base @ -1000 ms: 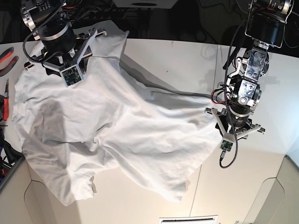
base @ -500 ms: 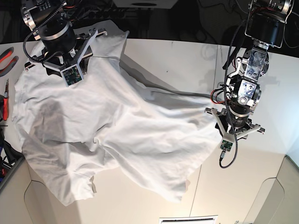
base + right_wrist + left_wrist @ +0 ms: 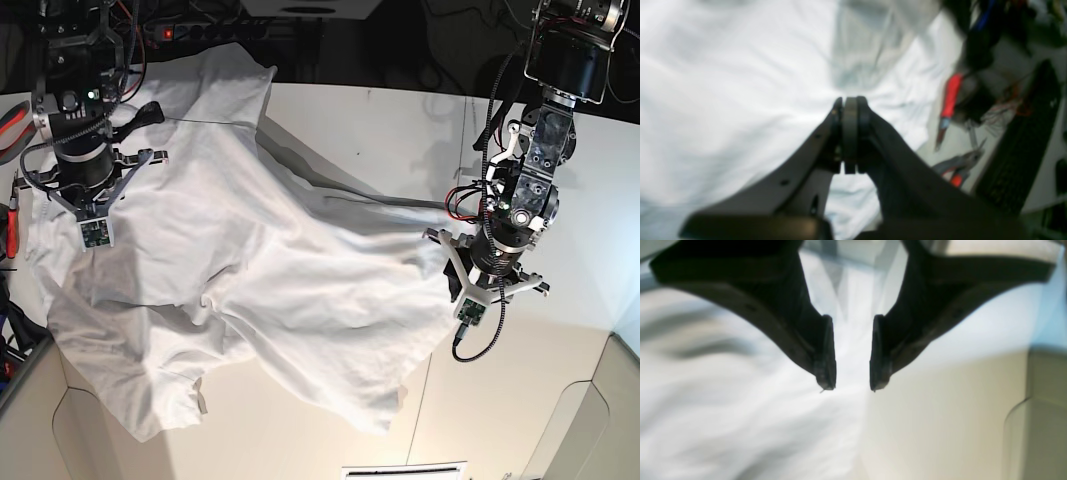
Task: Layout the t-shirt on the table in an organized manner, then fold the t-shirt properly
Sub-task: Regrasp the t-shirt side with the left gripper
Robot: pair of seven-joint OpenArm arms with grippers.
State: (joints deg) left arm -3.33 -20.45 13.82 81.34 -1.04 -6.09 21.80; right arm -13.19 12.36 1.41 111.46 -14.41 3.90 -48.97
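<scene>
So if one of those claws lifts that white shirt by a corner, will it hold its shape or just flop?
Probably flop. The t-shirt lies in soft creases and bunched folds, so it looks thin and limp. Its lower edge lies on the table, so a lifted corner would likely drag the rest behind it. It looks light, and pushing would likely wrinkle it rather than slide it flat.

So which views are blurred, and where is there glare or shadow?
Left wrist view: the t-shirt is soft and overexposed, only the left gripper is fairly sharp. Right wrist view: blurred everywhere, with a grey shadow on the cloth. Base view: sharp, with shadows in the cloth folds on the table.
</scene>
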